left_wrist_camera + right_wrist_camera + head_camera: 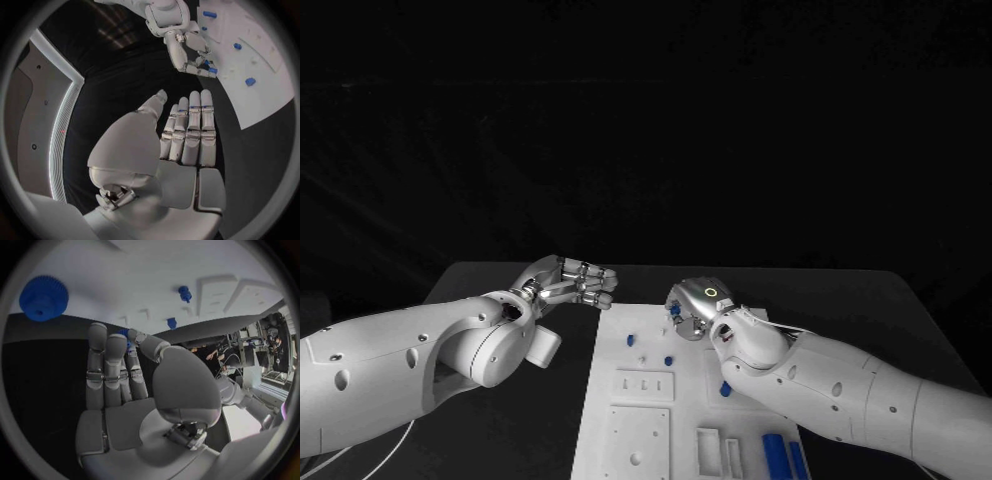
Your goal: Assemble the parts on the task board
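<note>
The white task board [635, 420] lies in the middle of the black table. My right hand [695, 303] hovers over its far end and pinches a small blue part [127, 335] between thumb and fingertips; the same part [212, 70] shows at those fingertips in the left wrist view. My left hand [571, 282] hangs just off the board's far left corner, its fingers [190, 132] stretched out side by side with nothing in them. A blue gear [42, 297] and two small blue pegs [184, 291] [171, 322] sit on the board on the near side of the right hand.
More blue parts sit on the board: small ones [630, 340] [669, 360] [726, 388] along its middle, and two long ones [773, 450] near its right front. Bare black table [877, 300] flanks the board on both sides.
</note>
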